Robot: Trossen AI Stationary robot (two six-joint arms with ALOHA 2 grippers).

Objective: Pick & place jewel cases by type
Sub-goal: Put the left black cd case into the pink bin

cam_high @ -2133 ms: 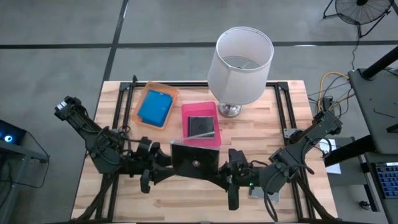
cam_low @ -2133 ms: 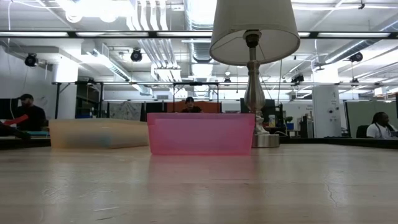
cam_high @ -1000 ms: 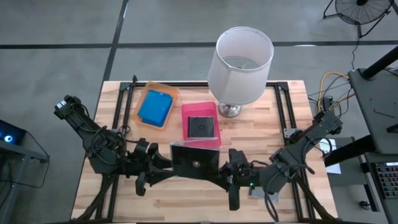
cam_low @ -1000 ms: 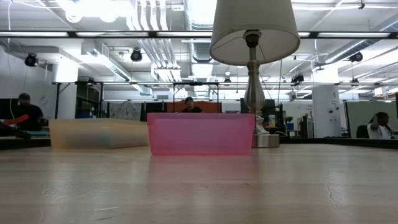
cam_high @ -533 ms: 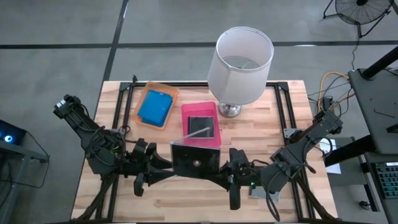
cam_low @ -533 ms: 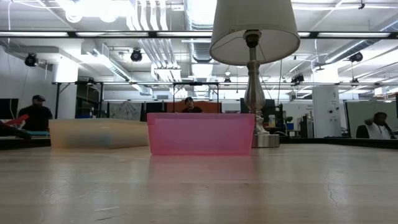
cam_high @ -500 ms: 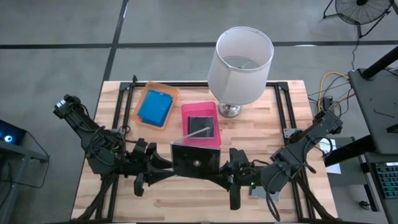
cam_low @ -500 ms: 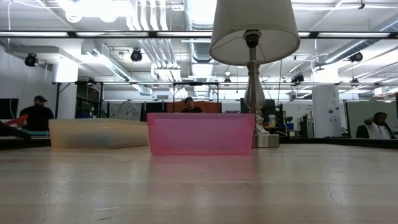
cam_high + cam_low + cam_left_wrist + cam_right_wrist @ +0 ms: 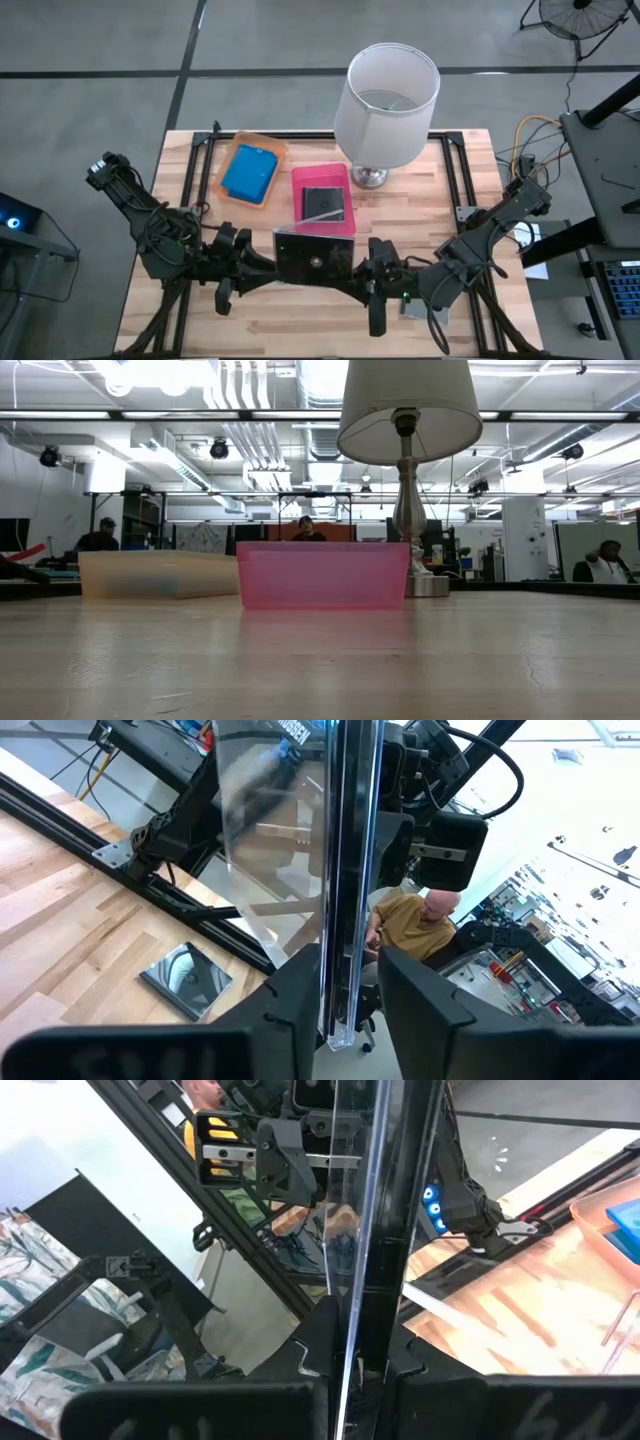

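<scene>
Held case: a dark square jewel case [image 9: 315,262] is up off the desk [image 9: 462,190] at the near edge, midway between your two arms, roughly flat to the overhead camera and just in front of the pink tray [image 9: 343,224]. Your right tool [image 9: 364,268] is on its right edge; in that arm's wrist view the case runs edge-on between the fingers [image 9: 322,1330], which press against both faces, so it is clamped. Your left tool [image 9: 266,262] is on the opposite edge. Its wrist view shows the clear case edge-on between the two fingers [image 9: 295,995] with what may be a sliver of daylight on one side, so I cannot tell whether that side is gripping. Sorted so far: a bright blue case [image 9: 250,172] lies in the orange tray [image 9: 227,158] at the far left of the desk, and a dark case [image 9: 323,203] lies in the pink tray beside it. One more dark case [image 9: 185,977] lies flat on the wood near the right arm's base, seen in the left wrist view. A lamp [image 9: 392,95] stands behind the pink tray. The low view shows both trays and the lamp.
</scene>
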